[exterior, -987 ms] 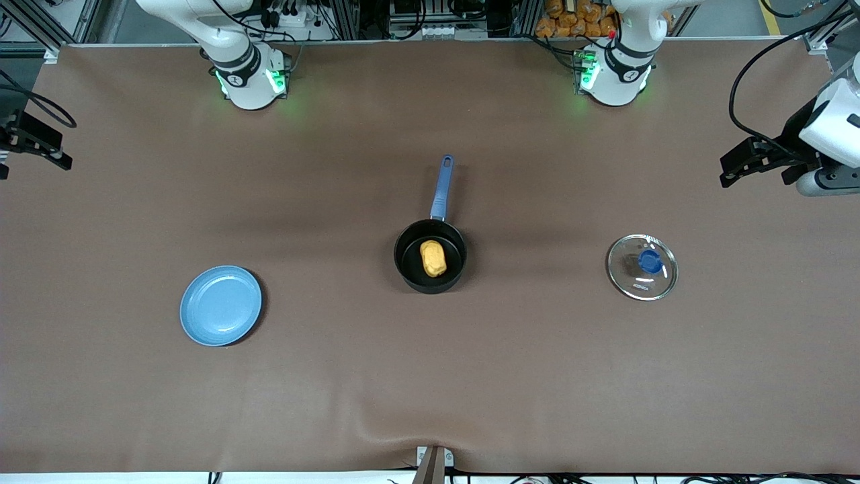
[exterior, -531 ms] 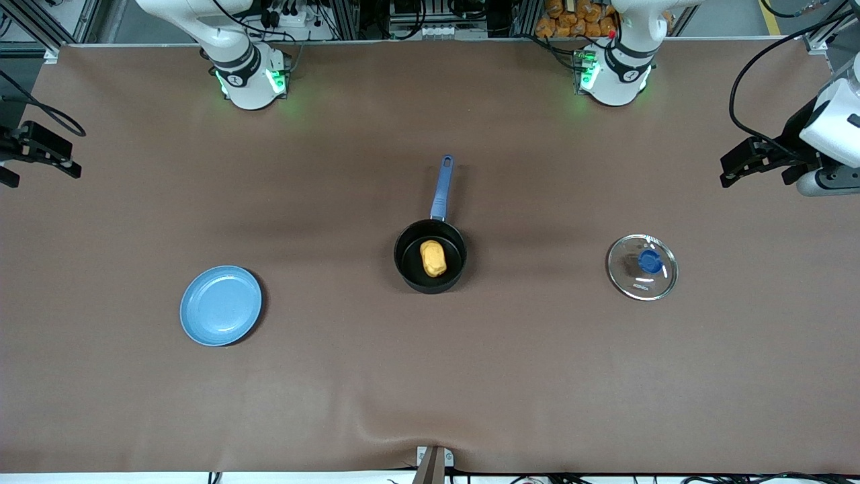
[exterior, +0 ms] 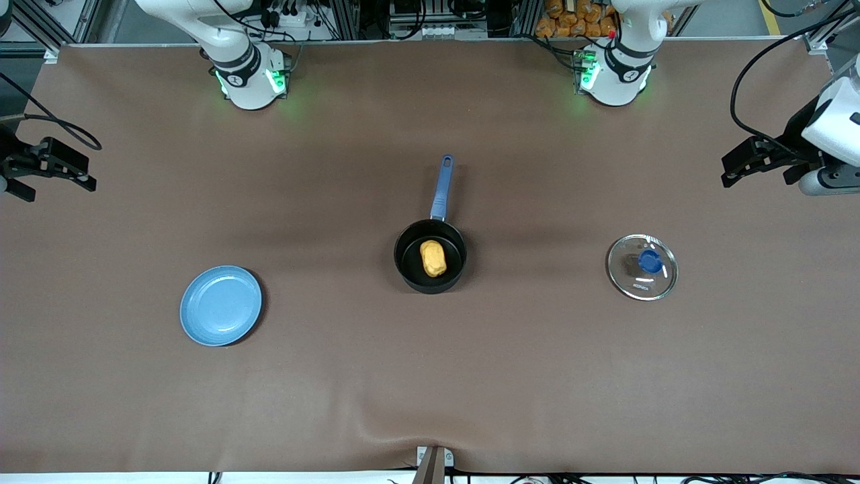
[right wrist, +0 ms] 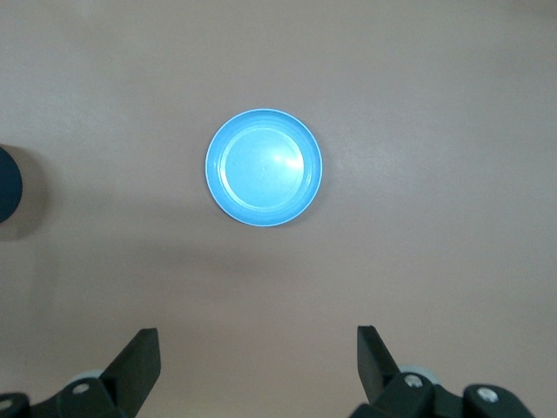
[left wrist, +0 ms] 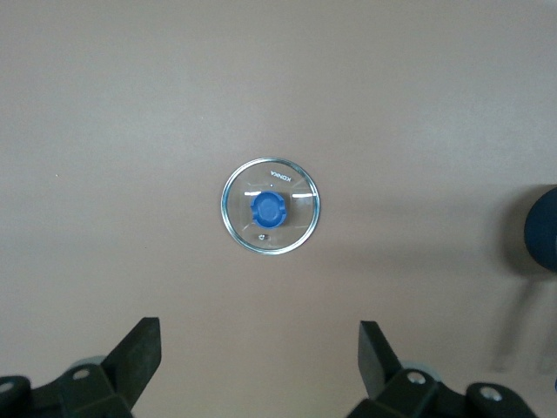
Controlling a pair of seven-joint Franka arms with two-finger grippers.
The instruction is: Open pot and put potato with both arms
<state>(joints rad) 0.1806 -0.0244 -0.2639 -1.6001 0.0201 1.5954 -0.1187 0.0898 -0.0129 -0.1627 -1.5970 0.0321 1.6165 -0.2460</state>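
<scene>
While the potato (exterior: pixel 433 258) is sitting in the open pot (exterior: pixel 430 256) mid-table (exterior: pixel 430 376), the lid (exterior: pixel 642 267) and plate (exterior: pixel 220 305) are flanking it; left tool (exterior: pixel 742 163) and right tool (exterior: pixel 57 165) are hovering, fingers spread, empty.

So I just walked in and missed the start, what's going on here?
Nothing is being handled right now. The potato already lies in the open pot at mid-table. The glass lid rests flat on the table toward the left arm's end, and a blue plate sits toward the right arm's end. The left end effector hangs open over the lid, the right end effector open over the plate.
</scene>
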